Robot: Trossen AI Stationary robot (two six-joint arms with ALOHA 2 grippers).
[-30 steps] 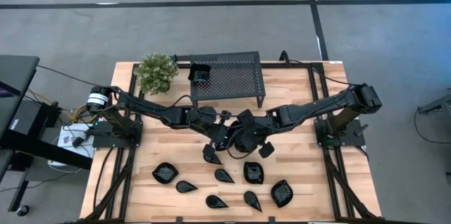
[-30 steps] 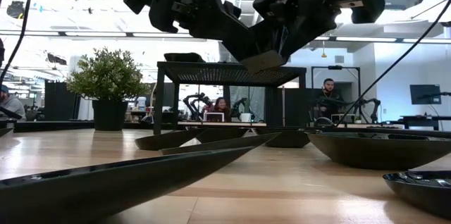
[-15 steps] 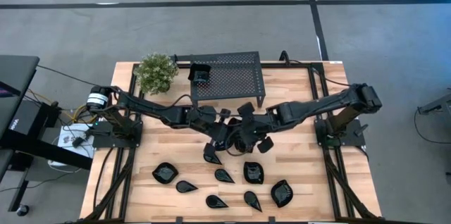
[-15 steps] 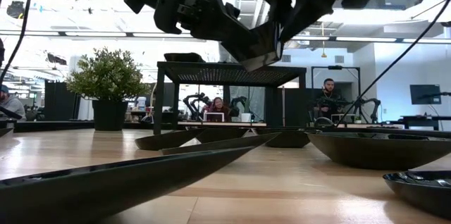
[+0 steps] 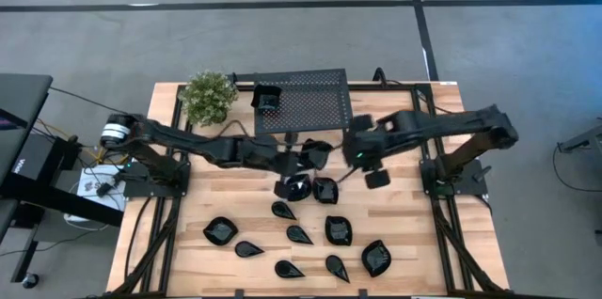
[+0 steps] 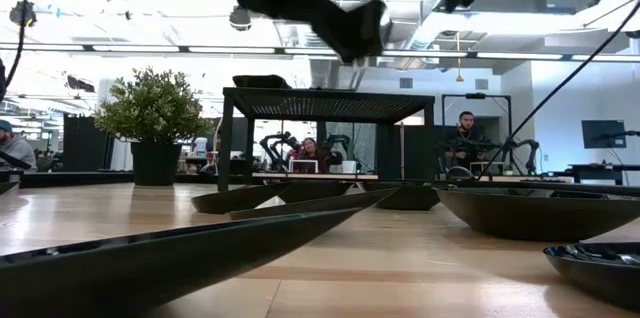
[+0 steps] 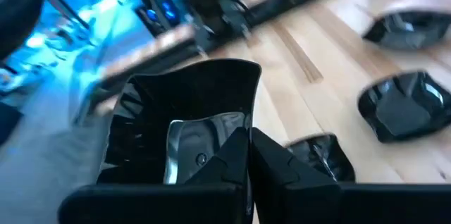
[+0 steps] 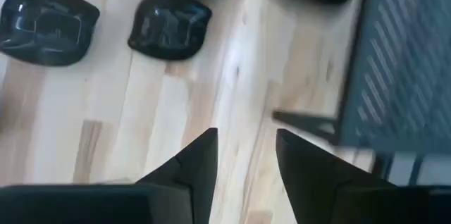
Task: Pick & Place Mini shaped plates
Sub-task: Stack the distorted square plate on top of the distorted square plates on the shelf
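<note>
Plates scattered over the near half of the wooden table: glossy black mini shaped plates in teardrop, squarish and roundish forms, lying flat, most apart from one another. Two squarish ones side by side at the middle, just in front of the stand, nearly touching. Further teardrop and round pieces in two loose rows toward the near edge, with a larger rounded dish at near left and another at near right. Left end effector raised over the table's middle, just in front of the black perforated stand, fingers pressed together on one squarish plate, pinching its rim and holding it tilted above the wood. Same held plate seen high in the low view, dark against the ceiling lights. Right end effector pulled back to the right of centre, beside the stand's right leg, fingers spread and holding nothing, bare wood between them. Three dark plates on the table beyond those fingers in the right wrist view. Small black holder on the stand's far left corner. Potted plant at far left of the table, beside the stand. Seated people visible in the room behind, well beyond the table.
</note>
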